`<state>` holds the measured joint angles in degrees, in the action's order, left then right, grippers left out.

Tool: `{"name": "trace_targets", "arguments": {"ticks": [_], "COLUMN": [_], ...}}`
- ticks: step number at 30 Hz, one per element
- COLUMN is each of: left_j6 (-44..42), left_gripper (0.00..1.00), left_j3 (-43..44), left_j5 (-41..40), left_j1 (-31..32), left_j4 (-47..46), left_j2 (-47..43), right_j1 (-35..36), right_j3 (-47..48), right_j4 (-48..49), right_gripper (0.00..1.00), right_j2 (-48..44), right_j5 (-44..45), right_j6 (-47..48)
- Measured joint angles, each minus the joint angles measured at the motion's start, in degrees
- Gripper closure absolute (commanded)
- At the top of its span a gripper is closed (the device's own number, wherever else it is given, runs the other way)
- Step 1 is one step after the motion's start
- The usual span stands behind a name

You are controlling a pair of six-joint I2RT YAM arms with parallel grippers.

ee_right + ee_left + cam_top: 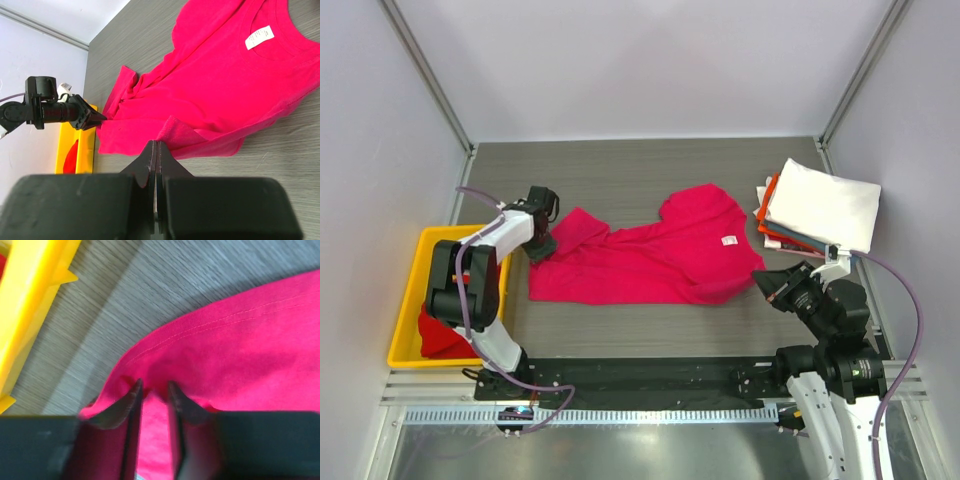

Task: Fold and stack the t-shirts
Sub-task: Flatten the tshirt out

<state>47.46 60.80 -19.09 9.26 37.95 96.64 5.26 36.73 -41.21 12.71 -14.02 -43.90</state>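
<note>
Fingers (122, 412) of your left gripper (152, 387) pinch the edge of the magenta-pink t-shirt (660, 255), spread on the table (620, 180), with only a narrow gap. Your right gripper (156, 145) is closed on the shirt's collar end.

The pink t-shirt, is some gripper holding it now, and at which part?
Yes. The left gripper pinches the pink t-shirt at its hem-end corner. The right gripper is shut on the shirt's collar end.
</note>
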Motion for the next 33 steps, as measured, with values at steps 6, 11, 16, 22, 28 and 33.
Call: {"name": "trace_targets", "arguments": {"ticks": [6,11,16,22,28,33], "left_j6": [0.4,0.8,1.6,2.3,3.4,3.6], "left_gripper": [0.99,0.99,0.99,0.99,0.99,0.99], "left_j3": [0.0,0.0,0.0,-1.6,-5.2,-8.5], "left_j5": [-0.3,-2.0,-3.0,-1.5,0.2,2.0], "left_j1": [0.0,0.0,0.0,-1.0,-1.8,-1.8], "left_j4": [-0.2,0.9,4.0,6.1,7.1,7.5], "left_j2": [0.9,0.1,-4.5,-16.3,-26.4,-27.8], "right_j1": [0.0,0.0,0.0,0.0,0.0,0.0], "right_j3": [-0.2,-0.3,-0.3,-0.2,0.1,0.1], "right_j4": [-0.1,-0.2,-0.1,-2.4,-3.5,-3.6], "right_gripper": [0.99,0.99,0.99,0.99,0.99,0.99], "right_j2": [0.0,0.3,5.1,11.2,10.8,10.1], "right_j5": [0.0,0.7,1.6,6.5,9.2,9.3], "right_j6": [0.0,0.2,0.6,2.0,3.0,2.6]}}
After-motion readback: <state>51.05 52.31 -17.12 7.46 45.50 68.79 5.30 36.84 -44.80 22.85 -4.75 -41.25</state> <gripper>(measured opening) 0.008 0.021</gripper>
